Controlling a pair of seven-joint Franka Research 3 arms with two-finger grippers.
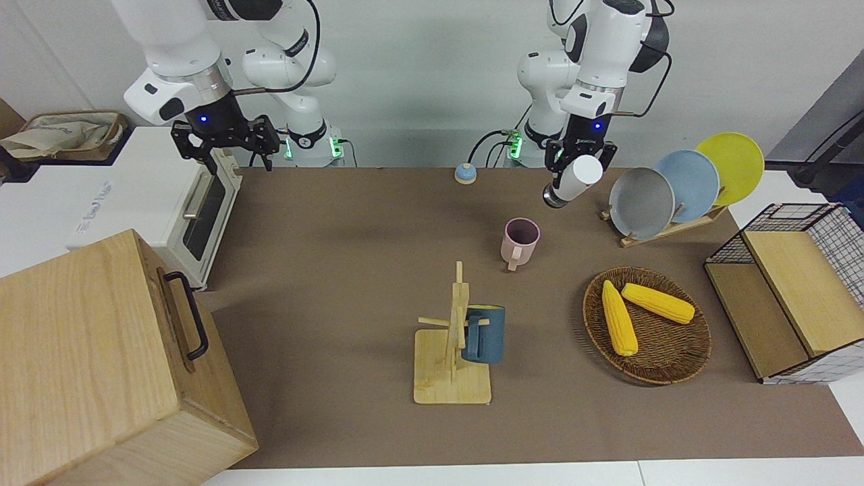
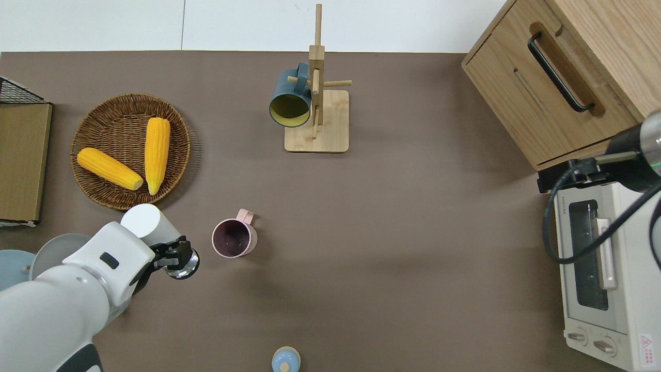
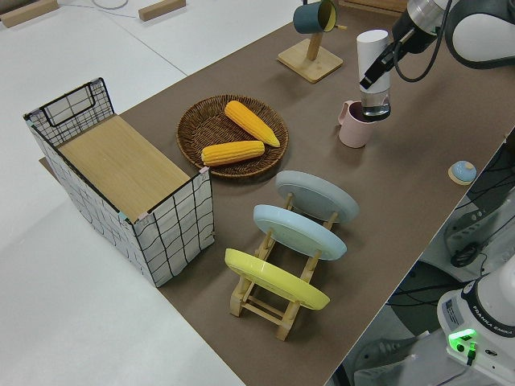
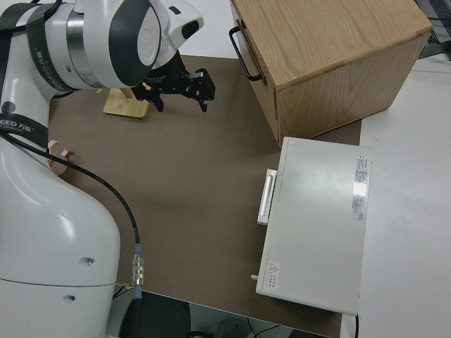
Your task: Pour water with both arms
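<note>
My left gripper is shut on a white bottle with a clear, metal-rimmed end that points down and is tilted. In the overhead view the left gripper holds the bottle over the mat just beside a pink mug, toward the left arm's end of the table. The mug stands upright and looks dark inside. The left side view shows the bottle just above the mug. My right gripper is open and empty, up near the toaster oven; the right side view shows the right gripper too.
A wooden mug rack holds a blue mug. A wicker basket holds two corn cobs. A plate rack with three plates, a wire basket, a wooden cabinet and a small blue knob stand around.
</note>
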